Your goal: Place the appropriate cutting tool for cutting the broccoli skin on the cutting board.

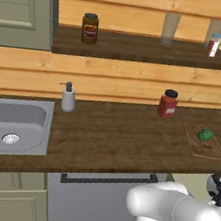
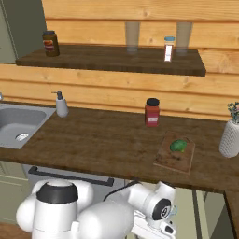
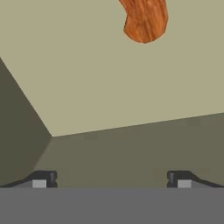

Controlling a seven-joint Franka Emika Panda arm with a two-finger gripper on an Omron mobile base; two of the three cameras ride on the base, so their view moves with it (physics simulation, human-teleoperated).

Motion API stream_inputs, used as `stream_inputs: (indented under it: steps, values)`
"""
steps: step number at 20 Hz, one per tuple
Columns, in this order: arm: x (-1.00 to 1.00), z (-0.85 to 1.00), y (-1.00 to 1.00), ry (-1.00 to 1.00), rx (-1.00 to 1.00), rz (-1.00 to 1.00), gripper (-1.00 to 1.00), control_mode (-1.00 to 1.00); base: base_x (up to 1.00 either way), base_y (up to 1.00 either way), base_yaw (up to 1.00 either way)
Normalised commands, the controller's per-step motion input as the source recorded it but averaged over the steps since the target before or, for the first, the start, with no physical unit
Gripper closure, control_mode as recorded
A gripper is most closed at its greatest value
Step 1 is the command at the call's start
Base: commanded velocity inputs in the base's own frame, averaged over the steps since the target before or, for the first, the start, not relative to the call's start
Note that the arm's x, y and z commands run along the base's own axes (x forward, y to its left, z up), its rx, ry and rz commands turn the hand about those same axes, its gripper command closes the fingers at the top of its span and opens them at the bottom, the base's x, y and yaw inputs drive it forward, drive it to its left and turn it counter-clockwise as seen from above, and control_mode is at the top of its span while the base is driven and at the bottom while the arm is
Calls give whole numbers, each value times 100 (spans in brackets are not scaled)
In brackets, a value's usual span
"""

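The broccoli [image 1: 206, 135] [image 2: 178, 145], a small dark-green lump, lies on the reddish-brown cutting board [image 1: 212, 149] [image 2: 172, 161] at the right of the dark countertop. The arm reaches down below the counter's front edge, under the board. In the hand view my gripper [image 3: 111, 179] is open, its two dark fingertips [image 3: 43, 178] wide apart with nothing between them, facing flat olive surfaces that meet in a corner. An orange-red rounded handle end of the cutting tool [image 3: 144, 19] lies ahead at the top of that view. Its blade is cut off by the frame.
A red-labelled jar [image 1: 167, 104] [image 2: 151, 112] stands behind the board. A soap dispenser [image 1: 68, 97] is beside the steel sink [image 1: 9, 124] at the left. A white vase [image 2: 231, 135] stands right of the board. The shelf above holds a dark jar [image 1: 89, 28], glasses and a small bottle.
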Motion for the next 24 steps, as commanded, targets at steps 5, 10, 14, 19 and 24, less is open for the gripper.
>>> stream_inputs:
  steps: [5,10,14,19,24]
  values:
    - [7,2,-6,3,0,0,-100,-100,0,0,0]
    - [47,0,-11,-4,0,3,-100,-100,0,0,0]
    - [54,0,-15,-3,0,6,-100,-100,0,0,0]
    - [51,-6,-13,0,0,11,-100,-100,0,0,0]
    - [39,-24,-1,0,0,13,-100,-100,0,0,0]
